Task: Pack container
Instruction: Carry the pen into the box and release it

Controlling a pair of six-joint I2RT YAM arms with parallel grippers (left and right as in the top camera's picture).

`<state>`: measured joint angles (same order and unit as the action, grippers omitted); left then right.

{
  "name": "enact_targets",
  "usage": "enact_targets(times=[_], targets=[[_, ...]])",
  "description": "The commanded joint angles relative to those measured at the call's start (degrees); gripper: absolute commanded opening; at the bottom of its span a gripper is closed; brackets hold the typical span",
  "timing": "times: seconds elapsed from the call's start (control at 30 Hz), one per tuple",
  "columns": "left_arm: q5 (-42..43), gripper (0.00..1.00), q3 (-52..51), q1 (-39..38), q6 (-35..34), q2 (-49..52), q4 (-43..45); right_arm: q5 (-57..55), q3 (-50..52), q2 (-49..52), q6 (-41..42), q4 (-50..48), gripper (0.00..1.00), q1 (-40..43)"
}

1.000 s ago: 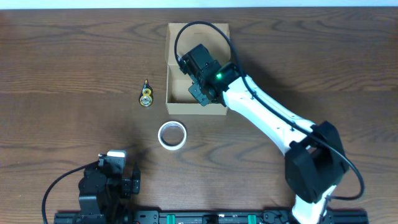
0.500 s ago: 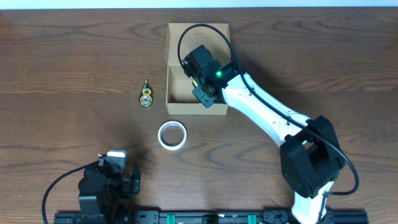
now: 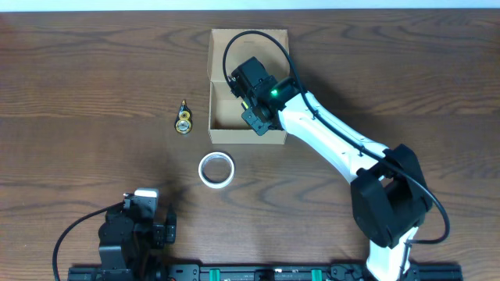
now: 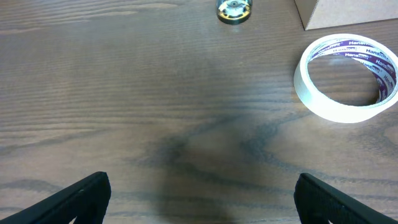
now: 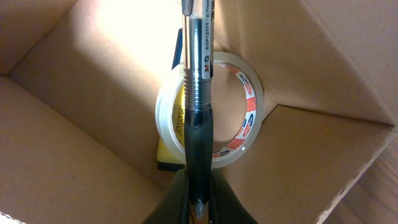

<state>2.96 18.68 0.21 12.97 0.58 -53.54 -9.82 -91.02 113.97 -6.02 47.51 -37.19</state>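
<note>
Rectangular tan cardboard container (image 3: pixel 234 137), clear-barrelled pen (image 5: pixel 198 93)

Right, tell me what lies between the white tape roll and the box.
Nothing: only bare table separates the tape roll from the box, clearest in the left wrist view; overhead agrees.

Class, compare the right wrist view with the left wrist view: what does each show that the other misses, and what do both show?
Right wrist only: the right gripper shut on a pen, in front of a clear tape roll lying inside the container. Left wrist only: the open left gripper, a white tape roll and a small gold object on the table. Both: the container.
</note>
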Motion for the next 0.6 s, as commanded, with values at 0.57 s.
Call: enact_targets(times=[0.57], targets=[[-0.39, 0.95, -0.96, -0.24, 0.79, -0.33, -2.45, 0.20, -1.16, 0.55, -0.50, -0.37, 0.21, 0.46]])
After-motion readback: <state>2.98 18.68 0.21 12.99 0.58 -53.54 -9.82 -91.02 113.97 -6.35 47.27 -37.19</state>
